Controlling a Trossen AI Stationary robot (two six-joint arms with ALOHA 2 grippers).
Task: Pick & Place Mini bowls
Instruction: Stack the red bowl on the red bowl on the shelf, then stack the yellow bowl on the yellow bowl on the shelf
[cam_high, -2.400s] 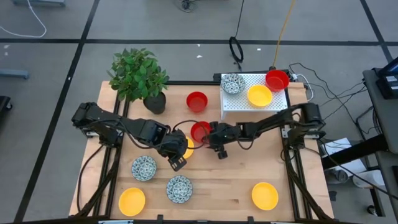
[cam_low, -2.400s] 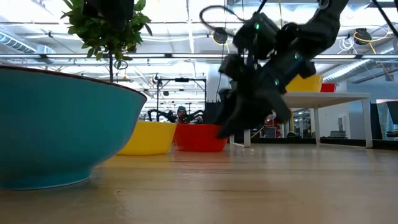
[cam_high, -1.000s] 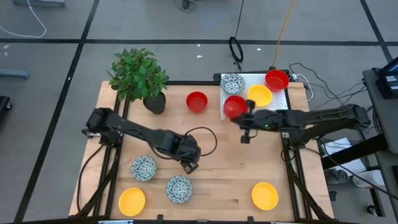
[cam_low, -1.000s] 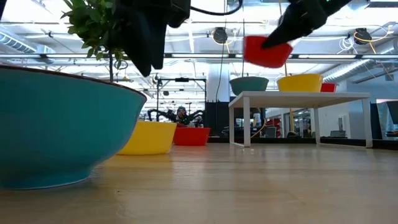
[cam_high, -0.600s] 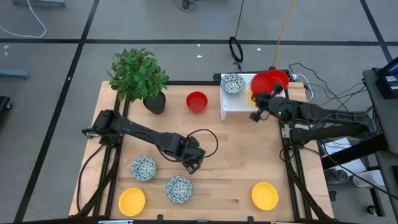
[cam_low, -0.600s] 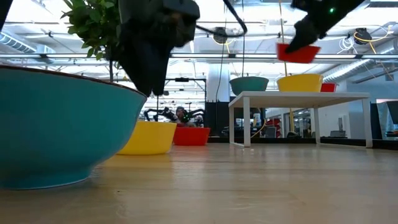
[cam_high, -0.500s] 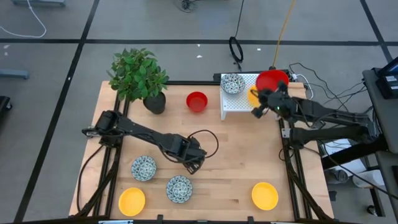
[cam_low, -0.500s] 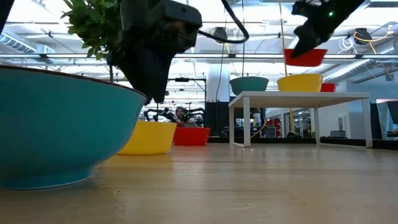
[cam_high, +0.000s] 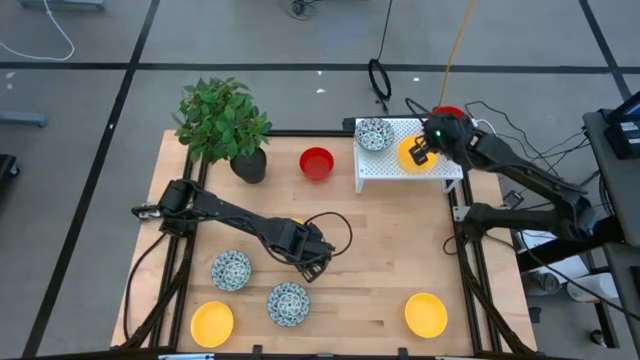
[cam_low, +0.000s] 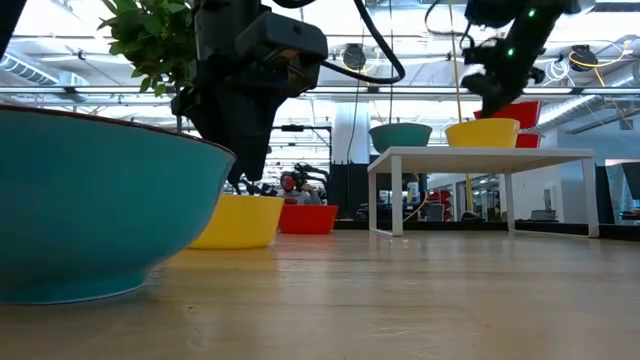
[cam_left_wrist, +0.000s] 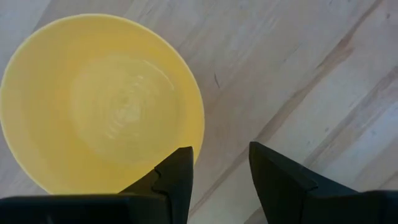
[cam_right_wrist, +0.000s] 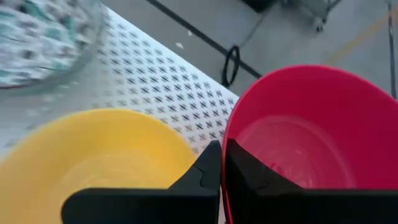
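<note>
The left gripper (cam_left_wrist: 217, 174) hangs over a yellow bowl (cam_left_wrist: 102, 102) mid-table, fingers apart, holding nothing. If it drops crooked, it could shove the bowl away. The right gripper (cam_right_wrist: 221, 163) pinches a red bowl (cam_right_wrist: 311, 137) by its rim, above the white rack (cam_high: 385, 160). The bowl could tip or bump the yellow rack bowl (cam_right_wrist: 93, 162).

A grey floor (cam_high: 90, 110) crossed by dark seams surrounds the wooden bench (cam_high: 370, 270) — loose cables (cam_high: 380, 75) trail beyond its far edge. Behind it, a hall with ceiling beams (cam_low: 90, 95), bright lights — distant desks.
</note>
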